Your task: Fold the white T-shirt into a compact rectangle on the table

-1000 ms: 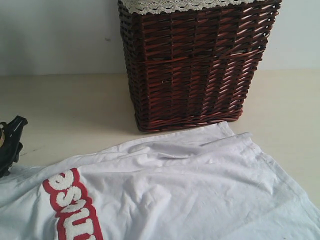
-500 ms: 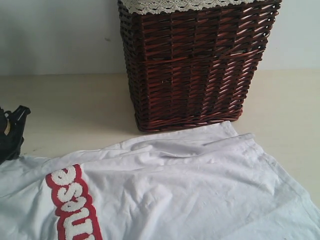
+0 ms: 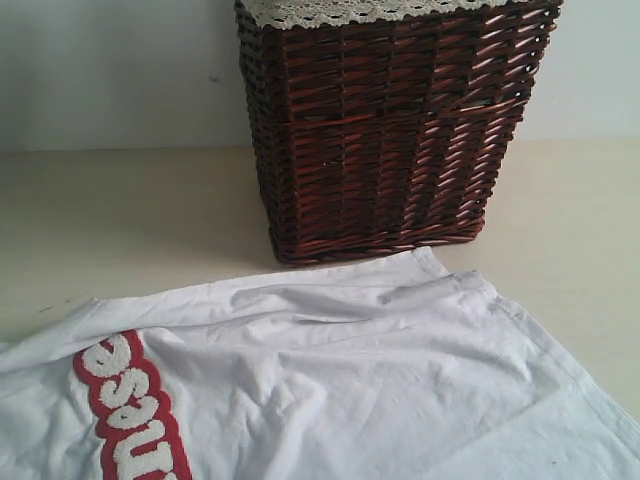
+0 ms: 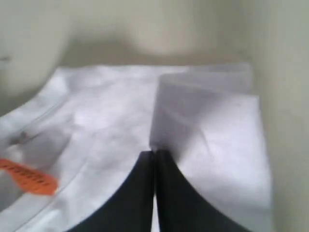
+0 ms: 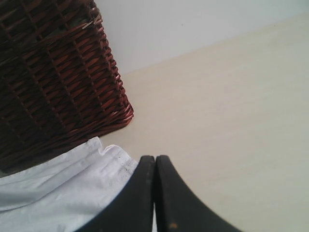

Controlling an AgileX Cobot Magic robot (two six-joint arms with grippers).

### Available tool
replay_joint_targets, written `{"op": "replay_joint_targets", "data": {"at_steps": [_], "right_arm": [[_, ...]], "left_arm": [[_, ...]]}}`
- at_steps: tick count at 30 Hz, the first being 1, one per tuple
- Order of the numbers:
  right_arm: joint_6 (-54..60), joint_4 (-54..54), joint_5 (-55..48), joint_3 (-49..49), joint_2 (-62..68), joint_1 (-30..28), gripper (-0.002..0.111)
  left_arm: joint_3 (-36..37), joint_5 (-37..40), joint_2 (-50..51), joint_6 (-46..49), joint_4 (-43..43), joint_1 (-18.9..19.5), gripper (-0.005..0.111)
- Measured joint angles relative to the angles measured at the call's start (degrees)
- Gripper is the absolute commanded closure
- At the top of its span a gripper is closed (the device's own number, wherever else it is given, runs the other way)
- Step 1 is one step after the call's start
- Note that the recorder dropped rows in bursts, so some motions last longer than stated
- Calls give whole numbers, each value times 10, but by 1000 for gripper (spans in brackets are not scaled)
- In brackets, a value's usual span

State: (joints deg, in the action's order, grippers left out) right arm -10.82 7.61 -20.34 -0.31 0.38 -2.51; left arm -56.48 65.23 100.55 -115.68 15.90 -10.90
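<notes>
Left wrist view: the left pincer (image 4: 154, 153) has its two dark fingers pressed flat together. The white T-shirt (image 4: 207, 130) meets them right at the tips, where a fold of cloth stands up from the pinch (the picture is soft, but the cloth looks nipped between them). Beyond the tips the shirt spreads over the pale table (image 4: 145, 29), with bare surface past its straight far edge. Off to one side of the fingers, near but not touching, lies the orange neck tag (image 4: 30, 178) by the collar seam.

The right pincer (image 5: 155, 157) is closed too, finger against finger, with nothing between them. It points at bare table. A hemmed corner of the shirt lies just beside its tips, and the dark brown wicker basket (image 5: 53, 82) stands beyond that corner, its foot close to the cloth.

In the exterior view neither pincer shows. The shirt lies rumpled across the near part of the table, its upper edge right at the basket's base (touching or not, I cannot tell). Fuzzy white letters (image 3: 125, 400) outlined in red run along the shirt's left part. White lace trim (image 3: 330, 10) edges the basket's top.
</notes>
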Motion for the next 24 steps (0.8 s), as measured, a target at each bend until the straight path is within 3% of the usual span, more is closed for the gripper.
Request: {"op": "replay_joint_targets", "data": {"at_steps": [5,8,11,13,24], "right_arm": [[0,0,0,0,0,0,108],[0,0,0,0,0,0,108],[0,0,0,0,0,0,108],[0,0,0,0,0,0,108],[0,0,0,0,0,0,108]], "left_arm": [[17,33,0,87,-95,0,102],[29,35,0,104,-117,0,81],[39,39,0,107,-120,0,47],[44,40,0,109,-120,0,35],[48,32,-57,57,-87,5,41]]}}
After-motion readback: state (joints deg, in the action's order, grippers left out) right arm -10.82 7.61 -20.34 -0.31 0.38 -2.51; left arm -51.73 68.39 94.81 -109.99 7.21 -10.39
